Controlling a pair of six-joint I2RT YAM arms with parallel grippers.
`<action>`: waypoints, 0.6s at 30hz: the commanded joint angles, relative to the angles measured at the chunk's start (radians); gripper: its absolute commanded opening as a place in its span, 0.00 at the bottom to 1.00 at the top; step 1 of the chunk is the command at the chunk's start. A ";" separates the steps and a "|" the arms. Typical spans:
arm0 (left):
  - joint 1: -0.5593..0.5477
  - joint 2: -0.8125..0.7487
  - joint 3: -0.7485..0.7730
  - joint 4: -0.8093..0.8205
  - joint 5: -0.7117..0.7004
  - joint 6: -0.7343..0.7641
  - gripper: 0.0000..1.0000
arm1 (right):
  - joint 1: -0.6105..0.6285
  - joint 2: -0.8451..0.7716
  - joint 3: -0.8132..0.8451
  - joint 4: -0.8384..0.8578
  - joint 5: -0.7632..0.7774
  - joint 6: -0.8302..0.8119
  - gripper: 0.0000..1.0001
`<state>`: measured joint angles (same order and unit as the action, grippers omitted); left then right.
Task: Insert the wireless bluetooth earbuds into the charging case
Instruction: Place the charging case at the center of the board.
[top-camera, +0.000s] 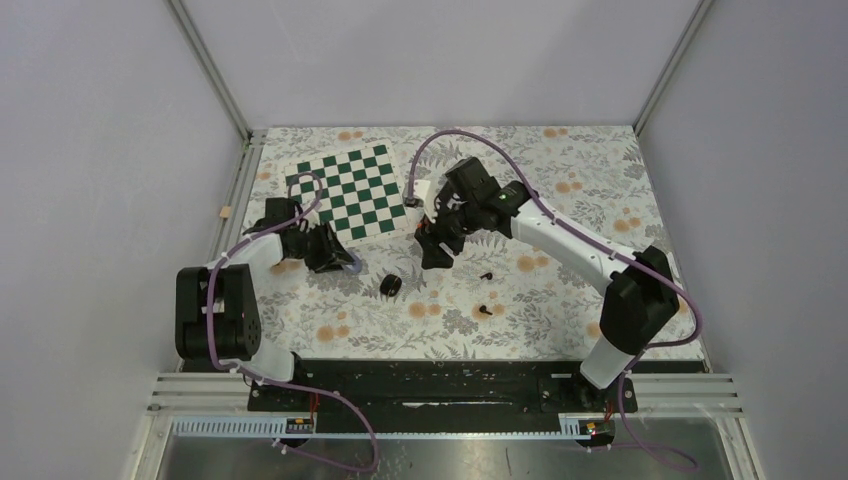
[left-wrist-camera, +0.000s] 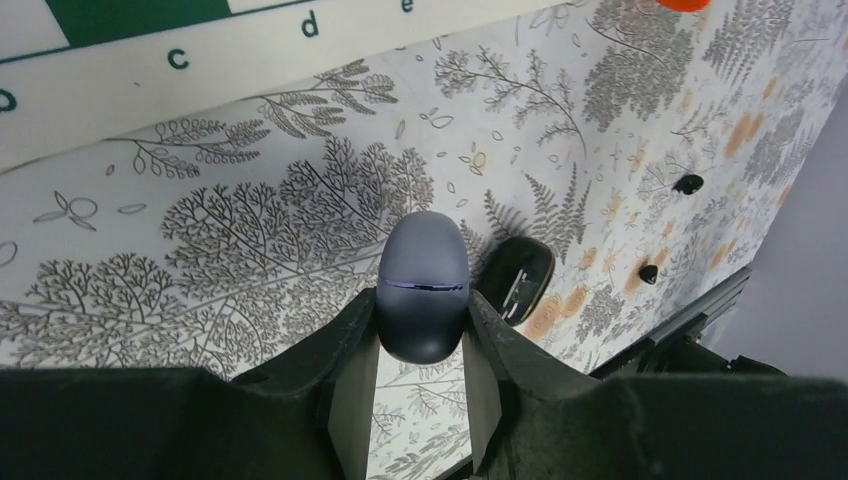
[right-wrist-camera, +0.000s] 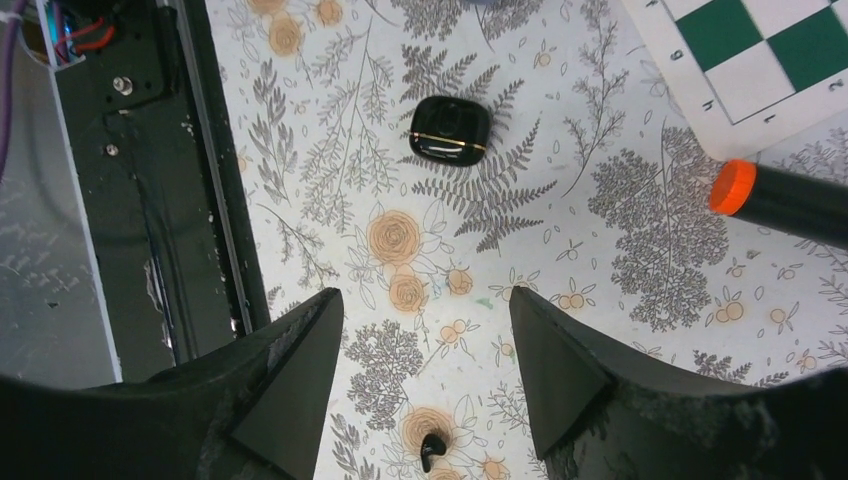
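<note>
Left fingers (left-wrist-camera: 335, 350) clamped on charging case (left-wrist-camera: 422, 290) | right fingers (right-wrist-camera: 290, 370) apart, nothing between

Floral-print table (top-camera: 400, 335) — plain grey walls (top-camera: 430, 60)

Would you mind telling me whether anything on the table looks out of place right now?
One black earbud and another lie loose on the tablecloth, apart from the black case, which looks shut.
</note>
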<state>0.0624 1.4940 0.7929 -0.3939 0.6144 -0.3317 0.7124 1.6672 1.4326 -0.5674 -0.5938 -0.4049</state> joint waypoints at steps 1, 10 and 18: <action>0.007 0.044 0.060 0.001 -0.022 0.034 0.24 | -0.003 0.016 -0.022 -0.002 0.006 -0.071 0.69; 0.035 -0.034 0.073 -0.081 -0.140 0.043 0.61 | -0.002 0.072 -0.025 0.034 0.011 -0.076 0.67; 0.144 -0.221 0.216 -0.272 -0.294 0.057 0.62 | 0.032 0.242 0.110 0.094 0.189 0.380 0.61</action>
<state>0.1562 1.3838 0.9150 -0.5797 0.4294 -0.2844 0.7151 1.8629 1.4708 -0.5228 -0.5209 -0.2909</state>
